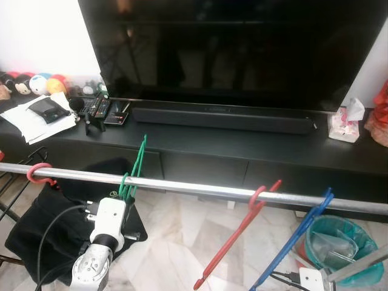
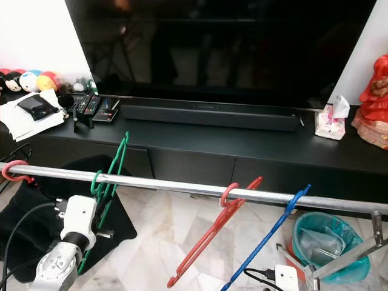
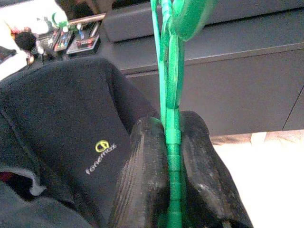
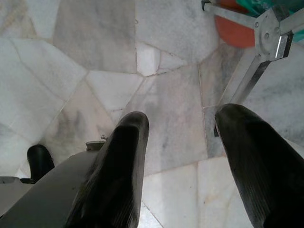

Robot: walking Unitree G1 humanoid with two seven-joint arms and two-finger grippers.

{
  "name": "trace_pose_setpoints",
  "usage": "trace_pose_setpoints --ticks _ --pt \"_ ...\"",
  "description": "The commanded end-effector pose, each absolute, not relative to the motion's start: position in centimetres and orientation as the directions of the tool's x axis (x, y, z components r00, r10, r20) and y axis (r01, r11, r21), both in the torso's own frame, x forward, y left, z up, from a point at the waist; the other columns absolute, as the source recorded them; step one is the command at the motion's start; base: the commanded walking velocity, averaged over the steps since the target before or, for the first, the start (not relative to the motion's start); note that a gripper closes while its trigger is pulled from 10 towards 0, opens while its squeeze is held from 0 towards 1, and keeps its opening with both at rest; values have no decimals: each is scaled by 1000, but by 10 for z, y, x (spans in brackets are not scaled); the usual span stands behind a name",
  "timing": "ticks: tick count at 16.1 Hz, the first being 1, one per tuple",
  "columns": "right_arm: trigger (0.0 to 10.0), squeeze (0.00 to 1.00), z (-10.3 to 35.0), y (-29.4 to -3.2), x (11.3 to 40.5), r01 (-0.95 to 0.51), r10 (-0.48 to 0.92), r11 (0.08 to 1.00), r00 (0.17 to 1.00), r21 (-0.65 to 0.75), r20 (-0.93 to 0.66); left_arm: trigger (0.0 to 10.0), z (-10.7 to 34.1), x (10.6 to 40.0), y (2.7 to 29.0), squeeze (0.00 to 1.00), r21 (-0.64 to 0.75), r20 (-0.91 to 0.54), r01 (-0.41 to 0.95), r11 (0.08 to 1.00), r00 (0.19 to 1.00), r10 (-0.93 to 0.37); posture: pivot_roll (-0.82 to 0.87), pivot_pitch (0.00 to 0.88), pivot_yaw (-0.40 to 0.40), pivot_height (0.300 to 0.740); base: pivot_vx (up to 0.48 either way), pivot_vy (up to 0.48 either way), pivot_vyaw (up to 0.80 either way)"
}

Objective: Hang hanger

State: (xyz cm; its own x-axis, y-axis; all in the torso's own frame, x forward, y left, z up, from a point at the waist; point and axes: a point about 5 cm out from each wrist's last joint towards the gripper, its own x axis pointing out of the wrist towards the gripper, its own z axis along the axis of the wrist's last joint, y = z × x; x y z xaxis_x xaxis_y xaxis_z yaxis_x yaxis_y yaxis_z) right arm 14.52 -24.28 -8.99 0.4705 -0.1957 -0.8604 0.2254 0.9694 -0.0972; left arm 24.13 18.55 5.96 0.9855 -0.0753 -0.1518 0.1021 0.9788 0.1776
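Left eye view: silver rail (image 1: 200, 189) runs across in front of the black TV console (image 1: 200, 151). Green hanger (image 1: 134, 173) has its hook over the rail, body tilting up and back toward the console. My left gripper (image 1: 128, 197) is right under it. Red hanger (image 1: 239, 233) and blue hanger (image 1: 294, 239) hang further to my right; a pink hook (image 1: 37, 173) sits at the far left end.

Right eye view: same layout. Green hook looks wrapped round the rail, so I judge the hanging nearly done; what is left is letting go and pulling clear.

Left wrist view: both fingers (image 3: 142, 180) pinch the green hanger's stem, closed tight on it (dark cloth with a logo (image 3: 61, 123) behind).

Right wrist view: right gripper (image 4: 180, 156) spread wide, holding nothing, pointing down at the marble floor (image 4: 95, 57), idle.
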Motion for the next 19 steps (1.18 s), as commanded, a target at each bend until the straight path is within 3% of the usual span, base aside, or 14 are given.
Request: trace_pose_setpoints --ticks 1,5,11,12,19 --pt "10000 0 -91 -242 144 230 -192 969 463 -92 -865 10000 57 243 189 0 152 -176 87 984 983 -60 39 0 8 740 0 0 0" --pt "10000 0 -91 -241 143 231 -191 969 464 -90 -865 10000 44 250 186 0 143 -265 107 984 962 -66 35 0 12 740 0 0 0" --pt "10000 0 -92 -240 143 237 -191 968 464 -86 -865 10000 46 263 178 0 130 -264 135 982 960 -97 31 0 19 740 0 0 0" --pt "10000 0 -92 -240 143 238 -191 967 464 -85 -865 10000 47 264 178 1000 126 -258 131 983 962 -95 32 0 20 740 0 0 0" --pt "10000 0 -91 -240 143 233 -190 969 464 -87 -865 10000 59 260 176 1000 62 -164 131 989 979 -119 35 0 17 740 0 0 0"
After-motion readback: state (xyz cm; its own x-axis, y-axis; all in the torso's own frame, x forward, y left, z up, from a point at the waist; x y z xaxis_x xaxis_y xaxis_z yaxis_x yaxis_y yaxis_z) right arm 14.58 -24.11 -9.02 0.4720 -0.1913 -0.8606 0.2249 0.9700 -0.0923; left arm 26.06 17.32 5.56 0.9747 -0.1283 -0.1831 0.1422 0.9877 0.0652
